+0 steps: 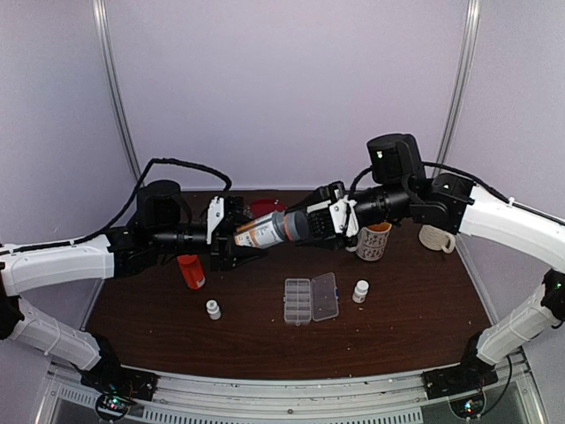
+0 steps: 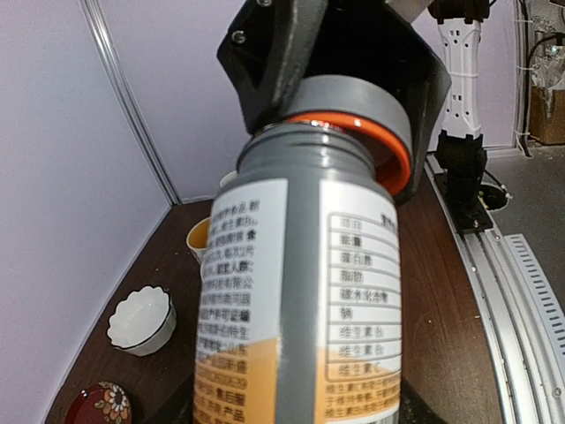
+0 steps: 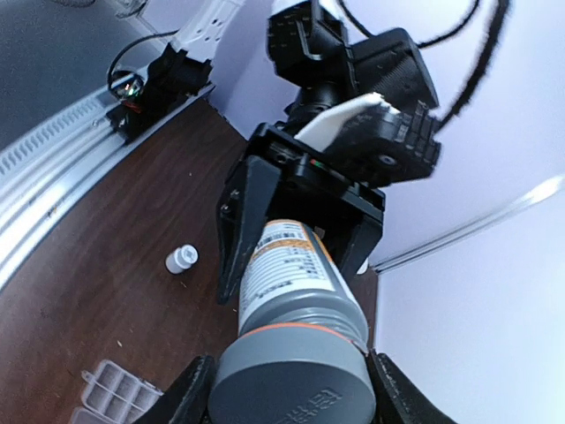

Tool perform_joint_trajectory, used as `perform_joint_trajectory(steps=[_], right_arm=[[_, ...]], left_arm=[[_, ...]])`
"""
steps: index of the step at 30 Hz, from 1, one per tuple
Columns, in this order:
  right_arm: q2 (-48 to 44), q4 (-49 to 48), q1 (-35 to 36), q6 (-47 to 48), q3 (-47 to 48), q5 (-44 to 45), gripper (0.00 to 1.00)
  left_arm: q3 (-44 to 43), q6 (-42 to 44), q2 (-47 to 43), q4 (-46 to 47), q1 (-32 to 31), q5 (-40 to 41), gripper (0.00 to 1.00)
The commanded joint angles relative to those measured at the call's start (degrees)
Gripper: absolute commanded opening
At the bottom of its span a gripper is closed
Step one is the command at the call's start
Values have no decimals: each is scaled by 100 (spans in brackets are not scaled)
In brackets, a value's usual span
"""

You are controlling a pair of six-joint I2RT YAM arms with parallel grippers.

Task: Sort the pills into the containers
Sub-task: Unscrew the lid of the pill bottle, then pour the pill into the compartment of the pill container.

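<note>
While the bottle (image 1: 265, 231) fills the left wrist view and hides that arm's own fingers, no pills can be made out anywhere: too small to tell. Left gripper (image 1: 237, 238) is clamped on the bottle's body and right gripper (image 3: 291, 389) on its grey cap (image 2: 353, 106), which sits askew, neck threads showing. Down on the table (image 1: 406, 309), the box (image 1: 311, 299) lies between the arms, its clear lid open to the right and its cells pale. The right wrist view cuts off all but a corner.
</note>
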State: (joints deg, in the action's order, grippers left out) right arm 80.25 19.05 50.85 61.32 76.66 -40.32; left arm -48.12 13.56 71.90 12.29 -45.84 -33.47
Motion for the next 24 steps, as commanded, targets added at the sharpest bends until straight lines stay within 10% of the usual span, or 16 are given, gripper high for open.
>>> perform_joint_trajectory(steps=[1,11,16,24], right_arm=[[-192,251,4,2570,-172,8,0],[-1183,-1978,-386,-82,-1649,-540,0],[-1788,-3954,-453,-3179,-2965,87,0],[-1825,-4046,-453,-5970,-3183,1954,0]], left_arm=[[-6,-133,21,218,41,-19,0],[84,-172,171,262,43,201,0],[65,-295,554,35,41,593,0],[322,-589,1132,493,6,1157,0]])
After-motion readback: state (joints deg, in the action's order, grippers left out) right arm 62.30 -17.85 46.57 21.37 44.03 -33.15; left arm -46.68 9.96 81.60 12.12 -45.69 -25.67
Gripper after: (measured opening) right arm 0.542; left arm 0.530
